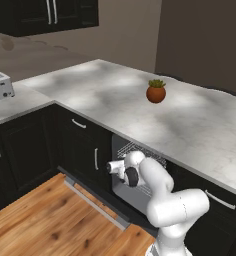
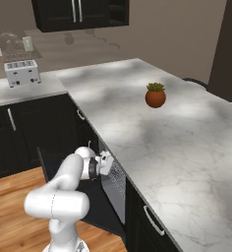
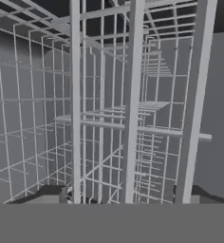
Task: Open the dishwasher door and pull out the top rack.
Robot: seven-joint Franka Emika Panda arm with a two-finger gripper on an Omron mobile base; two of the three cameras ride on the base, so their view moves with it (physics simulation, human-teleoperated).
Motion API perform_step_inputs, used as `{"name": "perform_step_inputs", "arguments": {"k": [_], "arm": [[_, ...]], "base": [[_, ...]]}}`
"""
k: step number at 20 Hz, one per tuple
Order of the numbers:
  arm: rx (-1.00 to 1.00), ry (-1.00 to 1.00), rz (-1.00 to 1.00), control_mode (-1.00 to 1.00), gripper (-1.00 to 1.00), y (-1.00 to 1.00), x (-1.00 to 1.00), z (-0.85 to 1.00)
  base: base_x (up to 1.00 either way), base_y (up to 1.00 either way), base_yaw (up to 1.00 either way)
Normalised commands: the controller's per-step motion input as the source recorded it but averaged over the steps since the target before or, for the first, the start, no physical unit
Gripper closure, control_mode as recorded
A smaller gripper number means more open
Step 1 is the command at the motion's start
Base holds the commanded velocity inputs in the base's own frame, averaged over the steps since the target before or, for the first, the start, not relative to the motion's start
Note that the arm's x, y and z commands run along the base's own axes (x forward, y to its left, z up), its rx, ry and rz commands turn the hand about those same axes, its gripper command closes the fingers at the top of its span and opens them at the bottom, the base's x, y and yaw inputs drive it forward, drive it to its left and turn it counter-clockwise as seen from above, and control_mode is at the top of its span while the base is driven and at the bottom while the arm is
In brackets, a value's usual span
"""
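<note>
Door [image 1: 97, 203] dropped flat, below pincer [image 2: 108, 162]. Rack [image 3: 109, 114] straight ahead of pincer, close up, wires crossing between both tips, inside the opening under the counter [image 1: 190, 125]. Fingers [image 3: 50, 194] spread wide either side of the front wires; grip on them cannot tell.

Worktop [image 1: 190, 125]: grey-white marble, L-shaped, sits atop black base cabinets. Long run goes from back-left corner twd right; short leg runs along left wall.

On worktop:
- small potted plant [image 1: 156, 91], round terracotta pot w/ green leaves, upright, mid long run, nearer back edge, well apart from rest.
- toaster [image 1: 0, 86], silver-white, on short left leg, near wall, far from plant.

Floor [image 1: 35, 220]: wood planks, warm brown, in front of cabinets. Dishwasher door [image 1: 96, 205] lies lowered just above floor, near front edge of worktop.
</note>
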Motion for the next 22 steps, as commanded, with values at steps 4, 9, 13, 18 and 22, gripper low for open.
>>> {"name": "perform_step_inputs", "arguments": {"k": [4, 9, 13, 18, 22], "arm": [[0.00, 0.06, 0.00, -1.00, -1.00, -0.09, 0.28, -0.19], [0.04, 0.10, 0.00, -1.00, -1.00, -0.05, 0.15, -0.23], [0.09, 0.13, 0.00, -1.00, -1.00, 0.00, 0.00, -0.34], [0.13, 0.15, 0.00, -1.00, -1.00, 0.00, 0.00, -0.40], [0.10, 0.14, 0.00, -1.00, -1.00, 0.15, -0.02, -0.53]], "base": [[0.00, 0.00, 0.00], [0.00, 0.00, 0.00], [0.00, 0.00, 0.00], [0.00, 0.00, 0.00], [0.00, 0.00, 0.00]]}}
